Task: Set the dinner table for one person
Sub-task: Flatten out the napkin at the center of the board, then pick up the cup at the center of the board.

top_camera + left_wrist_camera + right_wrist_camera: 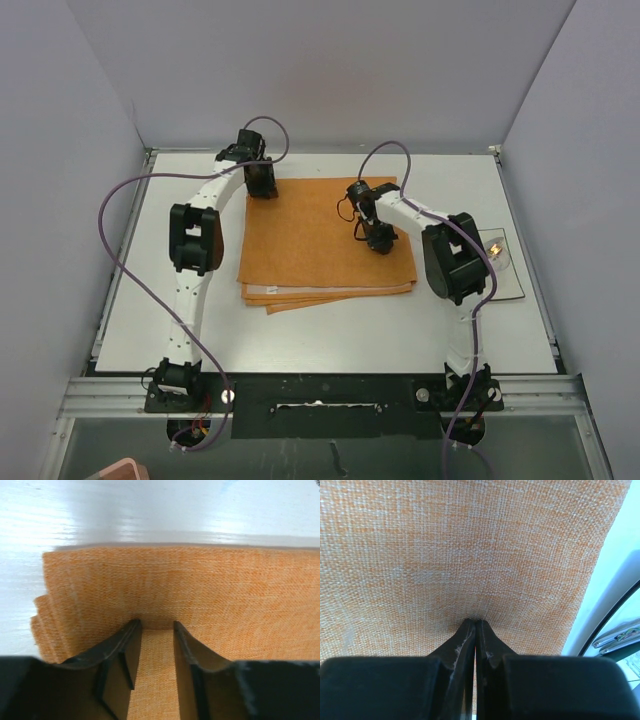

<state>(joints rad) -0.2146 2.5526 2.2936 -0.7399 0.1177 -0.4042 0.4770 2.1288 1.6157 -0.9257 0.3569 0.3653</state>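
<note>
Left pincer (154, 630): narrow gap, empty, at far-left corner of cloth (320, 240) | right pincer (475, 622): closed, tips on cloth | table (330, 340): beneath cloth | step: you appear to be laying the cloth | next: lift straight, avoid dragging it

from above, the fingertips of the left gripper (261, 188) were hidden under its own wrist at the far left corner of the orange cloth (310, 240). those of the right gripper (380, 240) were hidden the same way. the right arm (452, 258) covered part of a clear item (497, 250) near the right edge of the dinner table (330, 335), too small to name. a pinkish thing (122, 468) was cut off by the bottom edge. in the right wrist view, whether the pressed-together tips pinched any cloth could not be told, and blurred metallic shapes (620, 635) ran off the right edge. in the left wrist view the finger bases were out of focus.
</note>
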